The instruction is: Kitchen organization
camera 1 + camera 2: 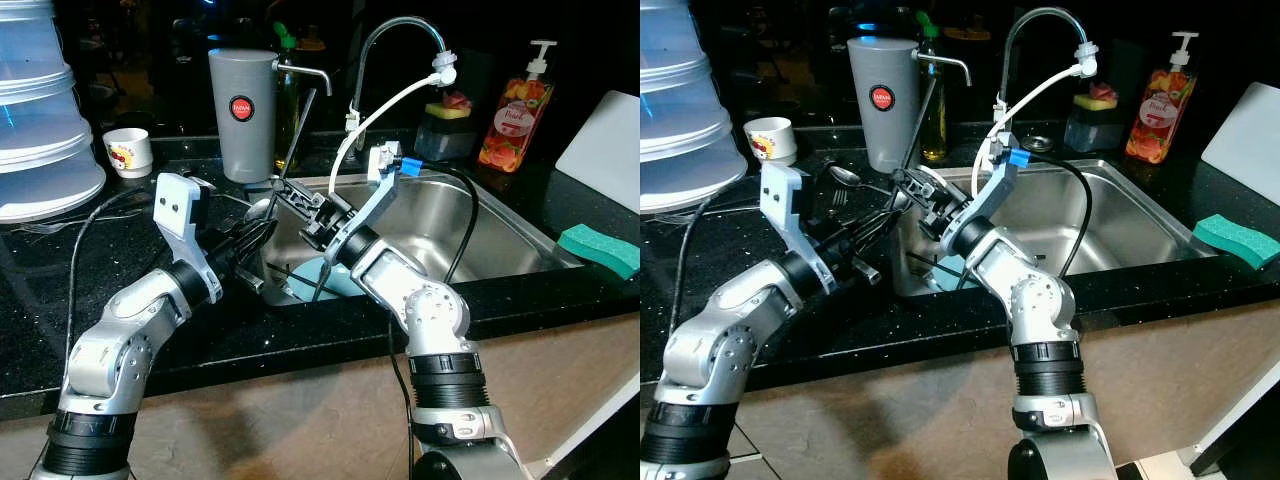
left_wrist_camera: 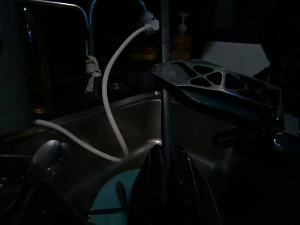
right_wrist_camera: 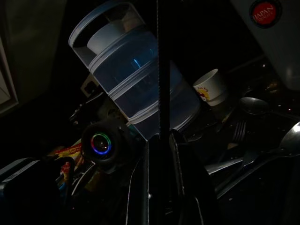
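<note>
Where "JAPAN" is read on the grey jug's [image 1: 243, 112] red label, a thin rod [image 3: 163, 70] is pinched by the right claw [image 1: 283, 190] and by the left claw [image 1: 875, 245], black table [image 1: 120, 280] beneath.

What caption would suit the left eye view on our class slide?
Right gripper and left gripper meet over cutlery beside the steel sink, near a grey jug.
</note>
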Robot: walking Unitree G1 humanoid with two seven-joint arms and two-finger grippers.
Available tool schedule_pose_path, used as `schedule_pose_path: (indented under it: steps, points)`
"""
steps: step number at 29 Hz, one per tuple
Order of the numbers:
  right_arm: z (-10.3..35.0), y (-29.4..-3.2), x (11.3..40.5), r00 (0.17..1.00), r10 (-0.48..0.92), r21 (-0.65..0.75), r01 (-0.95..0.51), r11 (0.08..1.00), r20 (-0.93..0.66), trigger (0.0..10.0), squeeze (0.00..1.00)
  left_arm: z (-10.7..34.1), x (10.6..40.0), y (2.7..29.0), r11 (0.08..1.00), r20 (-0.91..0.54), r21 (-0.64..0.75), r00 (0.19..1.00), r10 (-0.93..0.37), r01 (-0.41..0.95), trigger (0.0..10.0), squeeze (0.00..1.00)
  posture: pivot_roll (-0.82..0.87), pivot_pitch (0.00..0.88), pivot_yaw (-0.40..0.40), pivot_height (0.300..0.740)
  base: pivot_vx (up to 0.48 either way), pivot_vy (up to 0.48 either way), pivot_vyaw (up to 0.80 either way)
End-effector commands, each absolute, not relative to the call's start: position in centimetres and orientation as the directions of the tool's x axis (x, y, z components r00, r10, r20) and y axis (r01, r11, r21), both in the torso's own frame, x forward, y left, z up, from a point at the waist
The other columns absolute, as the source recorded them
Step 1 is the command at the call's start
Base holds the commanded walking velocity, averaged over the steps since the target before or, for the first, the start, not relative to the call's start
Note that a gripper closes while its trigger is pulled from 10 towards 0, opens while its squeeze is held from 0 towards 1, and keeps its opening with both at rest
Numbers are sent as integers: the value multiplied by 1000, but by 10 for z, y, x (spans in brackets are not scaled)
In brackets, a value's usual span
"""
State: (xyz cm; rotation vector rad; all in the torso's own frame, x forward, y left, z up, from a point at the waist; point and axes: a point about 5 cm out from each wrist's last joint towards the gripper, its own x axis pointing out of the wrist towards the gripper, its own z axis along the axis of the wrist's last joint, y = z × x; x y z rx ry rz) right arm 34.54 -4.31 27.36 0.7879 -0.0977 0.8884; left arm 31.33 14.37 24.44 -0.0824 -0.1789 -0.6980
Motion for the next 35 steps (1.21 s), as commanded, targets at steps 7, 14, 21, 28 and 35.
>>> schedule_pose_path:
  steps: [7, 14, 21, 28, 35]
  points:
    - [283, -60, 361, 738, 551, 493, -673, 552, 390, 0, 0, 230, 322, 153, 826, 101, -9, 822, -560, 564, 10000, 1000, 27, 0, -1, 740, 0, 0, 0]
    - [256, -99, 387, 885, 358, 224, -430, 875, 298, 0, 0, 233, 331, 172, 903, 116, 44, 895, -430, 428, 10000, 0, 22, 0, 5, 740, 0, 0, 0]
    - [204, -80, 382, 868, 466, -138, -447, 884, 172, 0, 0, 224, 322, 143, 791, 15, 180, 802, -597, 585, 10000, 0, 17, 0, 3, 740, 0, 0, 0]
    - [160, -58, 372, 873, 472, -90, -464, 881, 124, 0, 0, 213, 320, 131, 759, -43, 230, 785, -618, 610, 10000, 0, 35, 0, -20, 740, 0, 0, 0]
    - [162, -53, 373, 861, 488, -109, -477, 872, 140, 3961, 0, 202, 323, 147, 801, -123, 260, 841, -527, 540, 10000, 0, 36, 0, -26, 740, 0, 0, 0]
